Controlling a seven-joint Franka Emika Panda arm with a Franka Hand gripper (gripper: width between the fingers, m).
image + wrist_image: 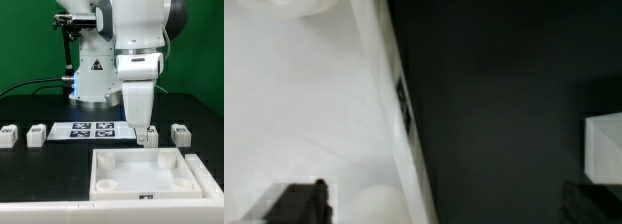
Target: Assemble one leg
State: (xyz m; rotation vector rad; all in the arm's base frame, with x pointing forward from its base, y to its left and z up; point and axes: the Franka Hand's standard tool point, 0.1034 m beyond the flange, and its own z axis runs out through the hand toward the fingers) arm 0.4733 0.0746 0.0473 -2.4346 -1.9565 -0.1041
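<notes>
My gripper [146,127] points down at the far edge of the large white panel [145,172]. A small white leg [147,138] stands on the black table just under it. In the wrist view my gripper [446,205] is open wide. Its two dark fingertips [295,203] show at the frame's edge with nothing held between them. The panel's rim [393,110] runs between the fingers. The leg [605,150] shows as a white block at the frame's border, in line with one finger and not between the two.
Two more legs [10,135] [37,134] stand at the exterior view's left and one [181,132] at its right. The marker board [93,129] lies behind the panel, in front of the robot base [95,75].
</notes>
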